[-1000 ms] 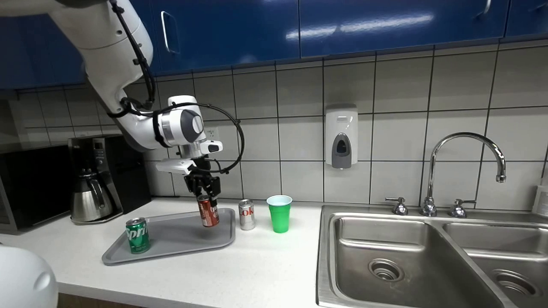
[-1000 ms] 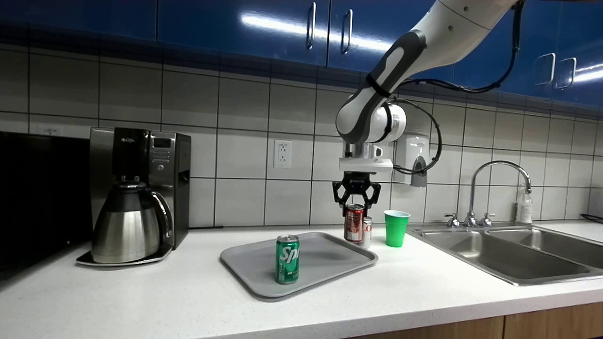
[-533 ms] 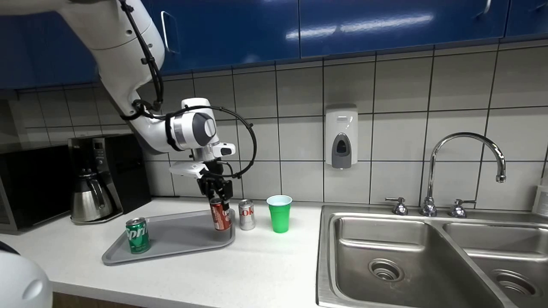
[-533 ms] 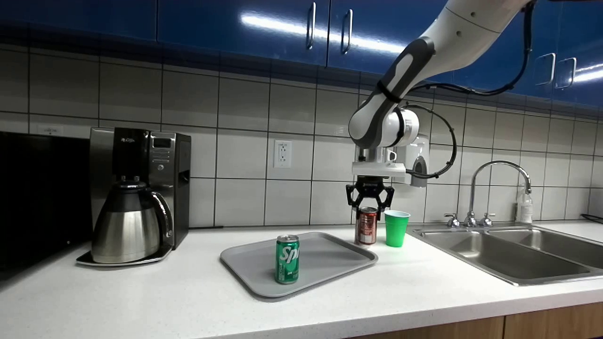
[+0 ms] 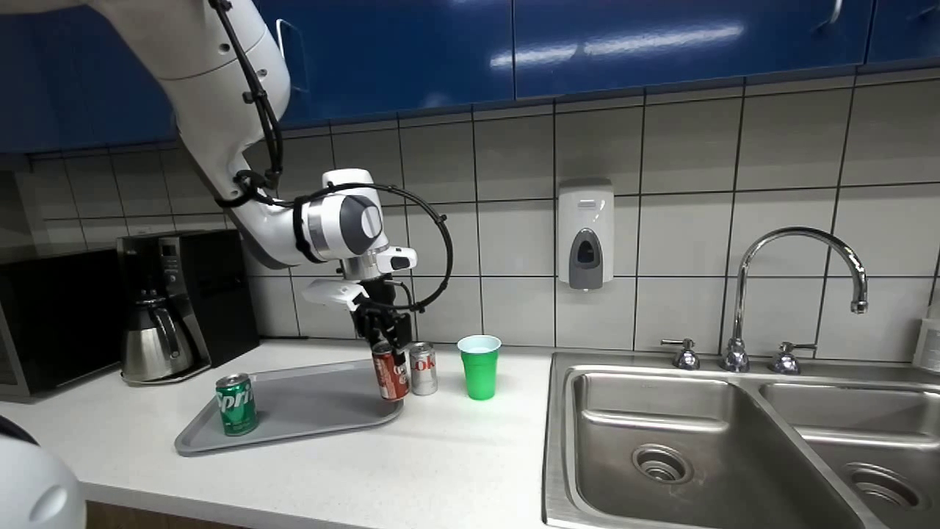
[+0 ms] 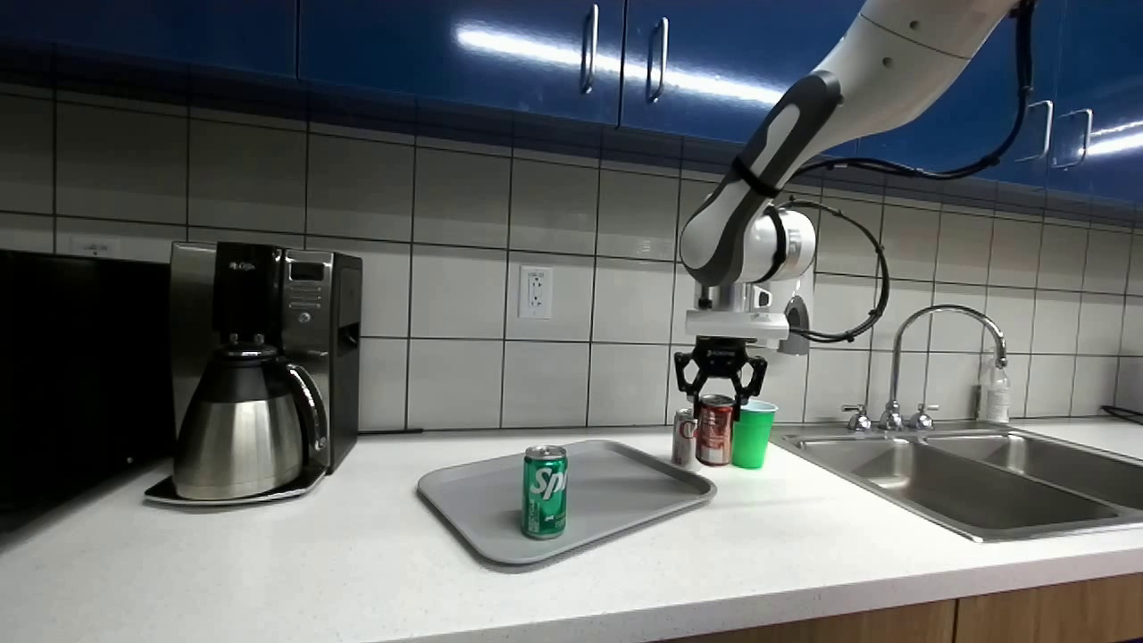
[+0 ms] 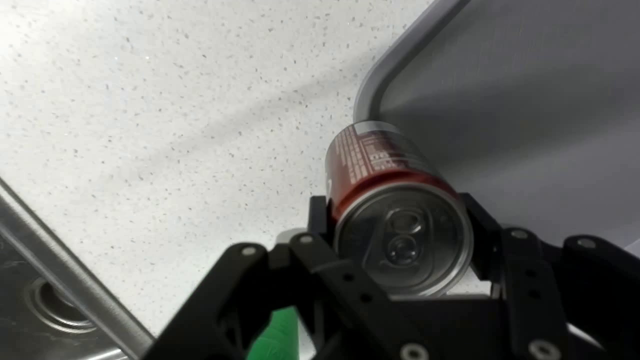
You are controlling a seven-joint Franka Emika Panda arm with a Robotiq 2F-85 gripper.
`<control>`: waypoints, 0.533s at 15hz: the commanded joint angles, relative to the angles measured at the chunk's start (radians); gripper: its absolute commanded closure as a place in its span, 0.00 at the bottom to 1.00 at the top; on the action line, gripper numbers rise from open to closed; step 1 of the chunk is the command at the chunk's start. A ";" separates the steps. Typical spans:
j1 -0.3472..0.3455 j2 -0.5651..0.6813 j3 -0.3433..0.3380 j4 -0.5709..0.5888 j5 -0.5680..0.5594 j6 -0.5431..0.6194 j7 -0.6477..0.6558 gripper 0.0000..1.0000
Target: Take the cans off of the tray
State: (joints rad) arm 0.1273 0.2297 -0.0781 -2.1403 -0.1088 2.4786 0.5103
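Note:
My gripper [image 6: 717, 409] is shut on the dark red can [image 6: 714, 438], one finger on each side near its top. In the wrist view the red can [image 7: 370, 155] shows its lid, and its base overlaps the rim of the tray's corner. Whether it touches the tray there I cannot tell. The silvery can [image 5: 424, 369] stands upright on the counter just beyond the tray's end; the red can partly covers it in an exterior view. Upright on the grey tray [image 5: 316, 400] is the green can [image 5: 236, 404], at the end away from my gripper.
A green cup [image 5: 481, 367] stands on the counter past the silvery can, close to the red can in an exterior view. The steel sink [image 6: 946, 473] lies farther along. A coffee maker [image 6: 268, 375] stands at the opposite end, and blue cabinets [image 5: 396, 51] hang above.
My gripper has carried the red can to the right and slightly down in both exterior views, from over the tray to its corner. The green and silvery cans have not moved.

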 commanded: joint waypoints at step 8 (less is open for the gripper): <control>-0.064 -0.084 -0.019 -0.121 0.004 0.071 -0.013 0.62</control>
State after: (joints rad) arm 0.0871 0.1962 -0.0961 -2.2118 -0.1087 2.5232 0.5098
